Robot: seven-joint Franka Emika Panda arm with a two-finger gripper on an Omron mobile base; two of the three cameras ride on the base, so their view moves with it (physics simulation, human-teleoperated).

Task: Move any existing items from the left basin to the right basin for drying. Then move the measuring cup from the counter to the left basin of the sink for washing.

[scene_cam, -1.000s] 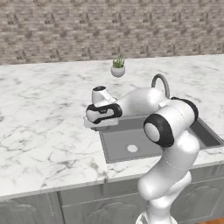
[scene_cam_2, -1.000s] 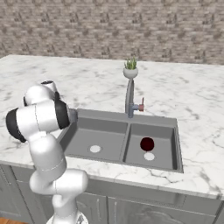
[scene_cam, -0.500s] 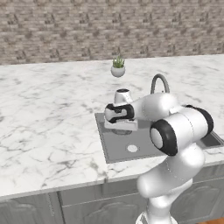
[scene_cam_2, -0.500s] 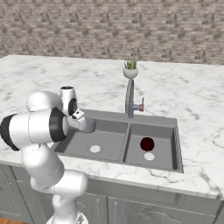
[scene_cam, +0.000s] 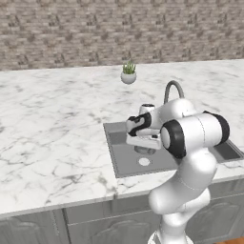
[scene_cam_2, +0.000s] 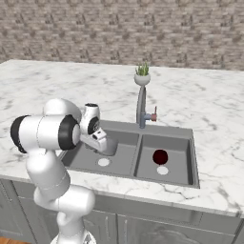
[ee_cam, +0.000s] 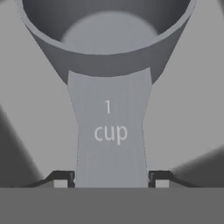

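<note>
The dark grey measuring cup (ee_cam: 107,39) fills the hand view, its flat handle (ee_cam: 110,131) marked "1 cup" running down between my fingertips (ee_cam: 61,179). My gripper (ee_cam: 110,180) is shut on that handle. From the base, my gripper (scene_cam: 143,141) (scene_cam_2: 100,138) hangs low inside the left basin (scene_cam: 125,161) (scene_cam_2: 88,159), holding the cup (scene_cam_2: 109,146) just above the pale drain (scene_cam_2: 103,162) (scene_cam: 143,162). The right basin (scene_cam_2: 180,159) holds a dark red round item (scene_cam_2: 160,156) beside its drain (scene_cam_2: 163,170).
The gooseneck faucet (scene_cam_2: 141,107) (scene_cam: 172,89) stands behind the sink's divider. A small white pot with a green plant (scene_cam: 128,74) (scene_cam_2: 142,75) sits on the white marble counter (scene_cam: 52,124) behind the sink. A brick wall backs the counter.
My arm has swung right from over the counter to the sink and lowered, carrying the measuring cup down into the left basin.
</note>
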